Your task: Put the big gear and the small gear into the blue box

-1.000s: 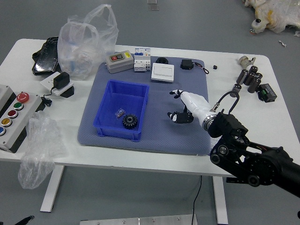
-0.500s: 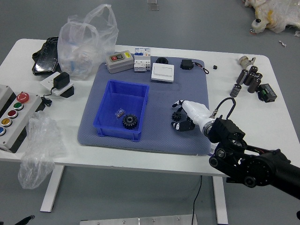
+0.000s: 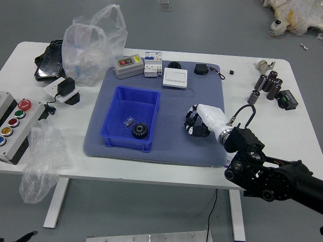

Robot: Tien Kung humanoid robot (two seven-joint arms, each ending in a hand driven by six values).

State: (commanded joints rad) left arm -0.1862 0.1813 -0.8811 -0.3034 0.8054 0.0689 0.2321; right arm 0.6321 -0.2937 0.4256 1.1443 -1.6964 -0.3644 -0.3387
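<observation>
one of two done: large black toothed gear (image 3: 140,131) inside blue plastic box (image 3: 121,141). small dark gear (image 3: 191,120) left to go, above grey mat (image 3: 171,147), well right of box. black-and-white right hand (image 3: 206,118) has it between curled fingers, pinched, i judge (mostly hidden). left hand (image 3: 26,237) at lower-left edge.

The big gear (image 3: 140,131) lies inside the blue box (image 3: 123,143). Right of the box, the right hand (image 3: 208,117) reaches over the mat (image 3: 171,147).
</observation>
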